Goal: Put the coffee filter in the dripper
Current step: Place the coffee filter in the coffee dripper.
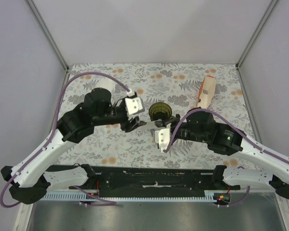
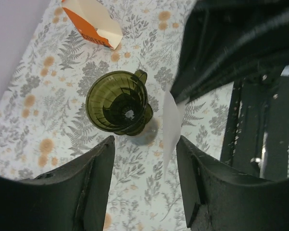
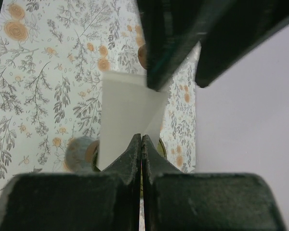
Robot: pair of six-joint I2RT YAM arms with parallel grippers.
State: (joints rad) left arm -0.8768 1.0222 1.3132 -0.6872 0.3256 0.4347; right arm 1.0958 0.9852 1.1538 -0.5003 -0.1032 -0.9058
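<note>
Top view: left gripper (image 1: 131, 125) and right gripper (image 1: 158, 125) meet nose to nose near the middle of the table (image 1: 111, 144). The dripper (image 1: 160, 111) stands upright just beyond them, toward the far edge. The peach packet (image 1: 206, 92) lies near the far right corner, well apart. The filter is too small to pick out here.

Left wrist: left jaws stand well apart with the filter's free edge between the fingers (image 2: 98, 183). The dripper (image 2: 118, 103) is upright with its mouth open to the camera, its ribs visible and its handle on the far side. The coffee filter (image 2: 172, 122) hangs as a flat white sheet just right of the dripper, apart from it, with its top edge pinched in the right gripper's tips.

Right wrist: right gripper (image 3: 142, 140) is fully together, clamped on the near edge of the coffee filter (image 3: 127, 115). The sheet is flat, white and uncreased, and stands up from the pinch. A left finger (image 3: 171, 43) overlaps its top right corner; I can't tell if it touches. A sliver of green rim shows behind the right fingers, probably the dripper.
</note>
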